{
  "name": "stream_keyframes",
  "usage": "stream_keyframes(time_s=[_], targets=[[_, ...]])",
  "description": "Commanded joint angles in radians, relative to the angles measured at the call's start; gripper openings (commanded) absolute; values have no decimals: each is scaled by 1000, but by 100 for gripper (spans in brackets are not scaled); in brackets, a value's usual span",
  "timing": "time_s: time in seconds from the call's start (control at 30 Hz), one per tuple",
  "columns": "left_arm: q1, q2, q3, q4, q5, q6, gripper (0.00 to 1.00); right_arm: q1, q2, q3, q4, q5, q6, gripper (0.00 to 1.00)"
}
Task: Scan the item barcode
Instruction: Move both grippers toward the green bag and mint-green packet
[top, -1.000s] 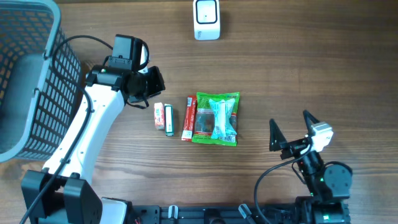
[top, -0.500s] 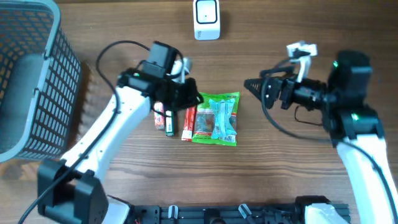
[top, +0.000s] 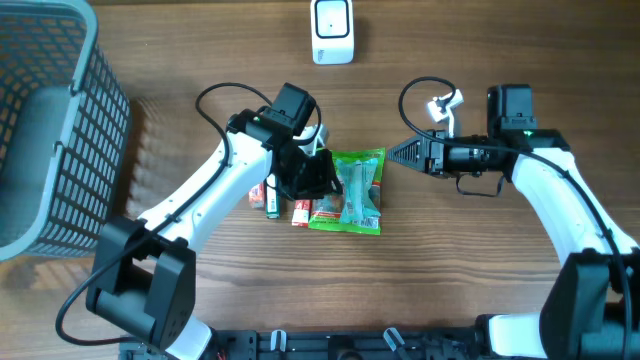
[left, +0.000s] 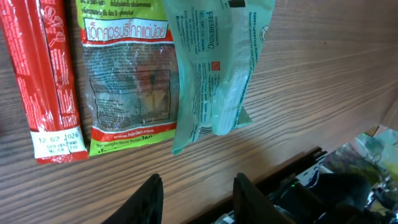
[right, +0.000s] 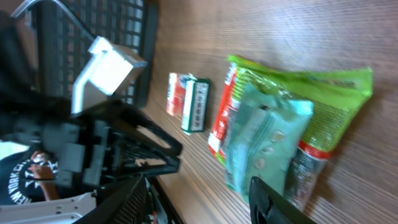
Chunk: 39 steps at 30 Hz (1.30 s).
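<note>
Table: brown wood boards (top: 480, 60), bare grain under the right claw.
Room: past the table edge the left wrist view catches a dark frame (left: 298, 180), blurred. The right wrist view shows a person's dark printed shirt (right: 31, 180), cut off at the corner.
Basket: grey mesh basket (top: 45, 120), well out to the left of the left claw. Its grey walls and floor show, and its left side is cut off.
Left claw (left: 198, 180): fingers apart with nothing between them, above the green packet, near the red stick.
Right claw (right: 199, 186): fingers apart and gripping nothing. It points at the packets from their right side, near but not touching.
Green packet (left: 124, 81): flat on the wood under the left claw.
Teal packet (left: 214, 62): lies on top of the green packet, on the side nearer the right claw.
Red stick (left: 46, 74): touching the green packet's other long edge.
Small boxes: a red-and-white box (right: 174, 93) and a green-and-white box (right: 196, 102), side by side beyond the red stick from the right claw.
Scanner: white scanner (top: 331, 30), well ahead of both claws at the far edge.
Hidden: from overhead the left arm (top: 200, 195) covers the upper ends of the red stick and the green packet. Some of the print can be read in the left wrist view.
</note>
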Motion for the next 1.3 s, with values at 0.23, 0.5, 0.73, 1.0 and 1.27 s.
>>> stream_keyframes(time_s=[0.23,0.5,0.73,1.0,1.27], targets=[[-65,15,-155,179,-40,42,35,45,132,-2,18,90,-78,57],[-100,16,-188,234,-41,42,32,85,193,-13,98,125,-71,56],[-101,17,-235,293,-40,41,29,87,235,-60,202,151,-10,56],[-103,19,-236,306,-40,41,28,138,246,-66,273,153,62,56],[-107,52,-236,306,-40,41,27,163,289,-66,329,190,161,56]])
